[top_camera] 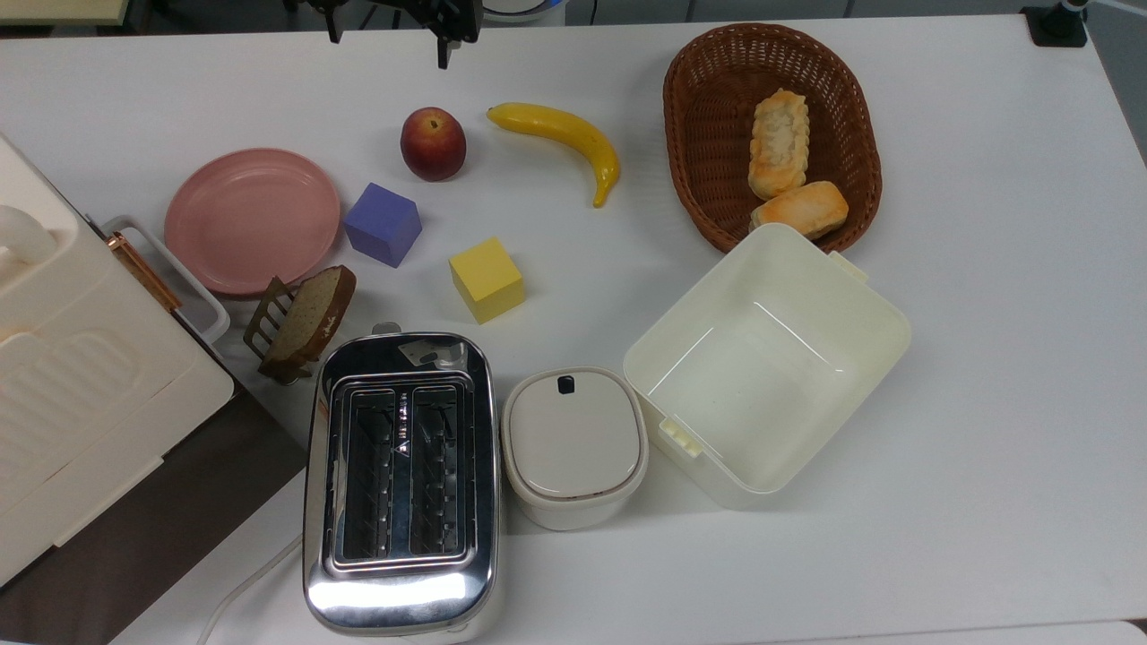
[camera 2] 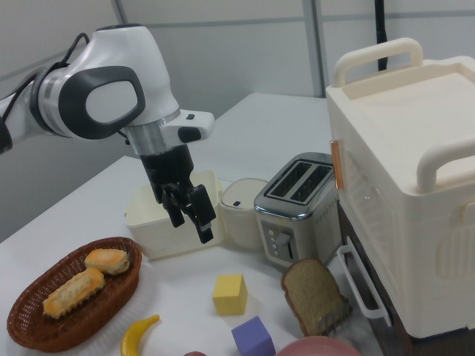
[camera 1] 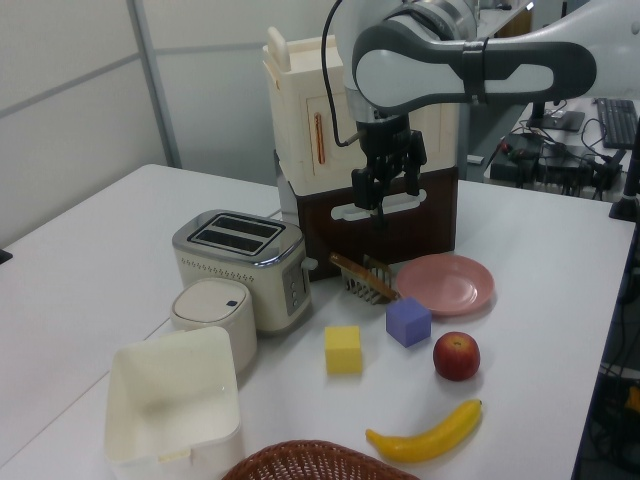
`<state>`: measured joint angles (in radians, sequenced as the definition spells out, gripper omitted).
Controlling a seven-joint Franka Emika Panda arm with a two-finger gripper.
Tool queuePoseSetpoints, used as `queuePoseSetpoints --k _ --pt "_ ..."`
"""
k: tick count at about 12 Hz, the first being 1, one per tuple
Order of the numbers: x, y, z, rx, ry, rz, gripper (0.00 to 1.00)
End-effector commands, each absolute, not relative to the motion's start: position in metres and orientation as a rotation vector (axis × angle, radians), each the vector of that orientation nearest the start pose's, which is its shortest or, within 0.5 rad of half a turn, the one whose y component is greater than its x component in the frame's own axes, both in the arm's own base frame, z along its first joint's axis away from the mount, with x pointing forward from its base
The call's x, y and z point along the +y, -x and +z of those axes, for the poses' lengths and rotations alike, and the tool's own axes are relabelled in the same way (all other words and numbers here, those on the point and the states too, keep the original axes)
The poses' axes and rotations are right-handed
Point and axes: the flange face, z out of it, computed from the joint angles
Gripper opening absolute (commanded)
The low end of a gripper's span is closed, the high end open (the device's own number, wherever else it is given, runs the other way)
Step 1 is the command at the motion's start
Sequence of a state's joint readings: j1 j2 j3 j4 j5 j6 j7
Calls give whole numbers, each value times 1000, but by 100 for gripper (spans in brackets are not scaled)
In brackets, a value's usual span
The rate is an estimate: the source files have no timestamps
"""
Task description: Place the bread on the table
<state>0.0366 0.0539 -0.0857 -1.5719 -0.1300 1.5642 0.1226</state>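
Observation:
The bread (top_camera: 778,143) is a long golden loaf with ridged edges and a pale top. It lies in a brown wicker basket (top_camera: 708,193) at the top view's upper right, beside a shorter smooth bun (top_camera: 800,210). The right view shows the bread (camera 2: 73,291) in the basket (camera 2: 44,330) at lower left. My gripper (top_camera: 388,40) hangs open and empty above the far edge of the white table (top_camera: 1004,376), well to the top view's left of the basket. In the left view the gripper (camera 1: 385,190) hangs in front of the large cream appliance's brown base; in the right view the gripper (camera 2: 191,222) hangs in front of the cream box.
A cream open box (top_camera: 762,358) sits just below the basket. Banana (top_camera: 564,139), peach (top_camera: 433,143), purple cube (top_camera: 383,224), yellow cube (top_camera: 486,279), pink plate (top_camera: 251,219), toast in a rack (top_camera: 300,322), toaster (top_camera: 399,484), lidded pot (top_camera: 573,443) and a large cream appliance (top_camera: 81,376) crowd the top view's left and middle.

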Motion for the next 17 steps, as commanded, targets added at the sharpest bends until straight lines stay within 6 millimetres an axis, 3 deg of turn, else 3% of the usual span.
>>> queuePoseSetpoints --k 1,10,15,17 --pt "-44 -570 587 249 3248 118 100" --pt "-46 -571 589 255 3248 109 100" --pt "-44 -581 579 257 3249 303 100" --pt "-41 -579 582 246 3244 306 100"
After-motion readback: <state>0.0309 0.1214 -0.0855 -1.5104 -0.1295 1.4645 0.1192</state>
